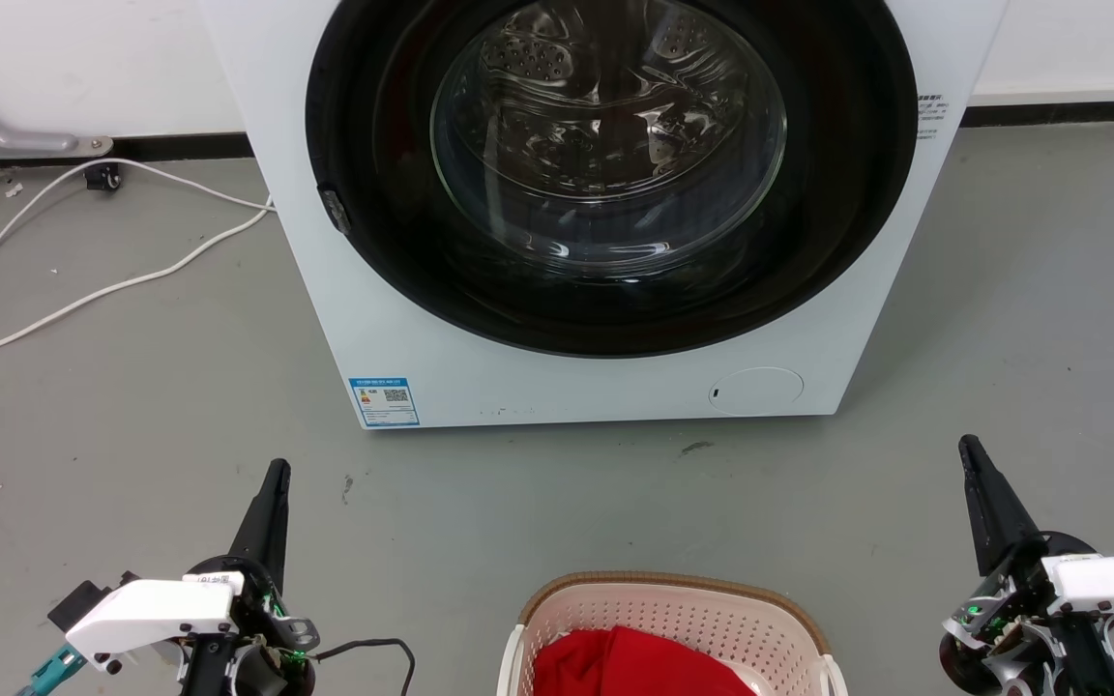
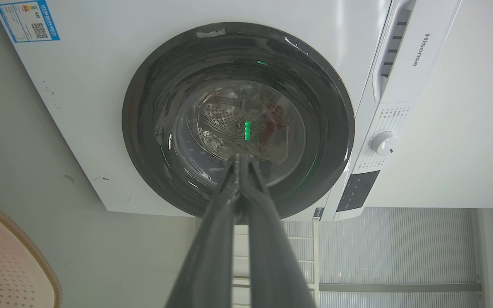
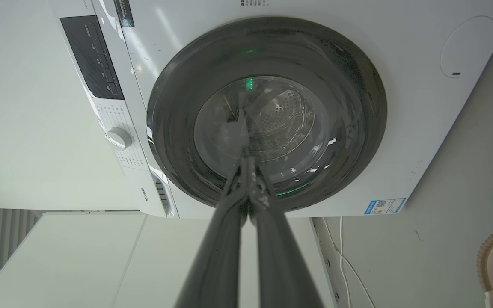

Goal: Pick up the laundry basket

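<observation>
Cable: a white cable (image 1: 83,302) trails over the floor at 9 o'clock, well apart from my arms.
Left gripper: the left gripper (image 1: 277,472) sits at 7 o'clock in my head view. Its fingers are pressed together on nothing and aim at the washing machine (image 1: 422,338).
Washing machine: at 12 o'clock, with the round door (image 1: 605,145) closed.
Laundry basket: the laundry basket (image 1: 673,580) stands on the floor at 6 o'clock, between my two arms and nearer to me than their tips. Its near half is cut off by the frame, and a red cloth (image 1: 634,667) lies inside.
Right gripper: the right gripper (image 1: 969,447) is at 5 o'clock, fingers together and empty.
Risk: I'd say both grippers must part and swing inward first. If they come in closed, they would shove the light basket instead of gripping it. If they grip at uneven heights, the basket could tip and spill the cloth. I can't see the near rim, so a grip there would be blind.
</observation>
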Available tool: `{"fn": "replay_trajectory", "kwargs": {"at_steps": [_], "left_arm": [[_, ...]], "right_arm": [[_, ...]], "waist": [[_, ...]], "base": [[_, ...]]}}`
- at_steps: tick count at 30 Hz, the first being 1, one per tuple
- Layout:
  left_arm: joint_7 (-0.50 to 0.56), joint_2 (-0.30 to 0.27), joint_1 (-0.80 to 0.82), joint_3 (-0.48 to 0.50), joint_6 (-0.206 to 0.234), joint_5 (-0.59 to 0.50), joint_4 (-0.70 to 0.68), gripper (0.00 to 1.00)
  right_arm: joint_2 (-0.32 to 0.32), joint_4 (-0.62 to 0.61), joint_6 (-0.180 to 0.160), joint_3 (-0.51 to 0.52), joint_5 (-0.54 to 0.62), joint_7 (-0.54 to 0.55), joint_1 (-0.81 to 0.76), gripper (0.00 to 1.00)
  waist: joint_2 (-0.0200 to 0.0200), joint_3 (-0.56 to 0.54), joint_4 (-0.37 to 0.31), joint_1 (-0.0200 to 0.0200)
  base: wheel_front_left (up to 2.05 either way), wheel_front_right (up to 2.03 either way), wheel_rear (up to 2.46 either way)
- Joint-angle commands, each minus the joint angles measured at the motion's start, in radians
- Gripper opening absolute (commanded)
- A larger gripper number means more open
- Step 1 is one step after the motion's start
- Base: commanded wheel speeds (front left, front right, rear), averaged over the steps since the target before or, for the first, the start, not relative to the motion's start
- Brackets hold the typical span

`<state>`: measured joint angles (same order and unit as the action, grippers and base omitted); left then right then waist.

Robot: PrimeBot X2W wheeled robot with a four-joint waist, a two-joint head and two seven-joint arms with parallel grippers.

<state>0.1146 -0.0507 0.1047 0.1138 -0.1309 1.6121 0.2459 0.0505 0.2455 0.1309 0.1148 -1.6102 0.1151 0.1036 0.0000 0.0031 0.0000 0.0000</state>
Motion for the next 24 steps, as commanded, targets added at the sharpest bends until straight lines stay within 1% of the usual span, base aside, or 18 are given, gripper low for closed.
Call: {"fn": "replay_trajectory", "kwargs": {"at_steps": [1, 22, 23, 24], "left_arm": [[0.002, 0.001, 0.008, 0.002, -0.003, 0.002, 0.0, 0.0], [0.002, 0.001, 0.008, 0.002, -0.003, 0.002, 0.0, 0.0], [-0.001, 0.0, 0.0, 0.0, 0.0, 0.0, 0.0, 1.0], [-0.001, 0.001, -0.004, -0.002, 0.0, 0.0, 0.006, 1.0]], "right_arm": [[-0.001, 0.0, 0.0, 0.0, -0.004, 0.002, 0.01, 0.0], [-0.001, 0.0, 0.0, 0.0, -0.004, 0.002, 0.01, 0.0], [0.0, 0.0, 0.0, 0.0, 0.0, -0.001, 0.0, 1.0], [0.0, 0.006, 0.0, -0.001, 0.001, -0.002, -0.004, 1.0]], "waist": [[0.0, 0.0, 0.0, 0.0], [0.0, 0.0, 0.0, 0.0], [0.0, 0.0, 0.0, 0.0], [0.0, 0.0, 0.0, 0.0]], "base": [[0.0, 0.0, 0.0], [0.0, 0.0, 0.0], [0.0, 0.0, 0.0], [0.0, 0.0, 0.0]]}}
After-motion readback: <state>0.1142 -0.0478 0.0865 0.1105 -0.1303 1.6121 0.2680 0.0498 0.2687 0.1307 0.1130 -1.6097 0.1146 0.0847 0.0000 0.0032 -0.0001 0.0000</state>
